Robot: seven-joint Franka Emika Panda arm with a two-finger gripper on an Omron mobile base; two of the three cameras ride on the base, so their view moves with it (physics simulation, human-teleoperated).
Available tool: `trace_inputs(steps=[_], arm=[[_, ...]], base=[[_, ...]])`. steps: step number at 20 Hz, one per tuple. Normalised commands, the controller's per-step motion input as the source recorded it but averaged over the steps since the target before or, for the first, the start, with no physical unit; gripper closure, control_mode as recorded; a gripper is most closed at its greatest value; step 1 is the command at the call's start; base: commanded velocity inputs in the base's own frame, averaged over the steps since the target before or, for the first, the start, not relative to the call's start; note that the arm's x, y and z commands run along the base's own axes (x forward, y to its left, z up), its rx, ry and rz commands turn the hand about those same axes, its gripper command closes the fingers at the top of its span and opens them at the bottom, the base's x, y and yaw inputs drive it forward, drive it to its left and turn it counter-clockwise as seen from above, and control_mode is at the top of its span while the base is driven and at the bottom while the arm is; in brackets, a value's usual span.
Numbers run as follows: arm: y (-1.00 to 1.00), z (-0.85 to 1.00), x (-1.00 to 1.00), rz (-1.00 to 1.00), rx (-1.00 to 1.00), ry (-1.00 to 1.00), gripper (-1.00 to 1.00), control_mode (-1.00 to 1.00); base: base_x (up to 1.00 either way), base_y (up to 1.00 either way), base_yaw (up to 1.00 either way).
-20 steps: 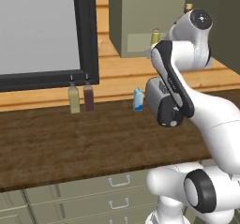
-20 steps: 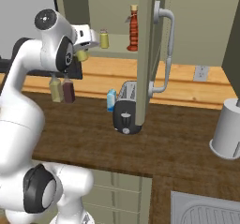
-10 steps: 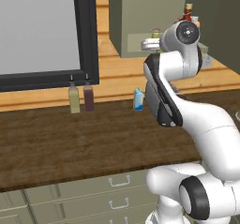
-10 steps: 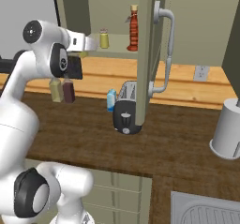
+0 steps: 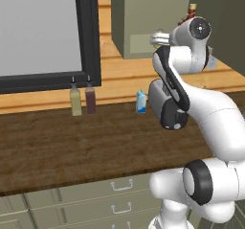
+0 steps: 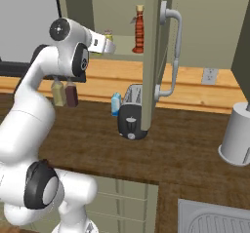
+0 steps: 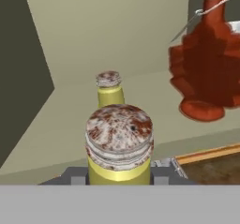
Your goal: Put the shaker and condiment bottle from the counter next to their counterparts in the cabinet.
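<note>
**Shaker up at the cabinet shelf, bottle already sitting inside**

So the white robot arm is raised up to the olive-green wall cabinet (image 6: 210, 27), and the two-finger gripper (image 7: 120, 175) has its jaws pulled in narrow, clamped on the small yellow-green cylindrical shaker with the speckled grey-silver cap (image 7: 119, 145). In the hand view that shaker sits right between the finger tips, upright, with its cap facing the camera. From the right base view you can just make out the yellow-green shaker at the tip of the hand, at the front edge of the flat pale shelf (image 7: 70, 124) inside the cabinet.

Just past it, farther back on the shelf, stands the matching yellow-green shaker with a grey cap (image 7: 109, 89), also upright. The two are near each other but apart, as far as I can tell.

The tall, slim dark red-brown ribbed bottle with the tan stopper and small white tag (image 6: 139, 29) stands on the same shelf, off to the right of both shakers, close to the open cabinet door with its curved metal handle (image 6: 171, 47).

Down on the long dark brown wood-grain counter (image 5: 72, 146): two tall slim bottles, one olive (image 5: 75, 98) and one maroon (image 5: 90, 97), side by side by the black window frame, a small blue-white carton (image 5: 141, 101), a dark toaster (image 6: 132, 112) just beside it, and a grey cylinder canister (image 6: 238, 134) far right.
</note>
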Motion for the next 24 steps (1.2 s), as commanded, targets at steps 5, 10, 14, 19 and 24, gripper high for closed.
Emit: trace_inputs(steps=[5, 10, 14, 19, 24], arm=[[-0.24, 0.17, 0.5, -0.01, 0.04, 0.05, 1.0, -1.0], [-0.01, 0.01, 0.43, -0.01, 0.0, 0.02, 1.0, -1.0], [-0.02, -0.1, 0.31, 0.0, -0.1, 0.0, 1.0, -1.0], [-0.11, -0.18, 0.11, 0.0, -0.13, 0.02, 1.0, -1.0], [0.0, -0.03, 0.0, 0.0, 0.0, 0.01, 1.0, -1.0]], base=[[0.0, 0.0, 0.0], [0.0, 0.0, 0.0], [0.0, 0.0, 0.0], [0.0, 0.0, 0.0], [0.0, 0.0, 0.0]])
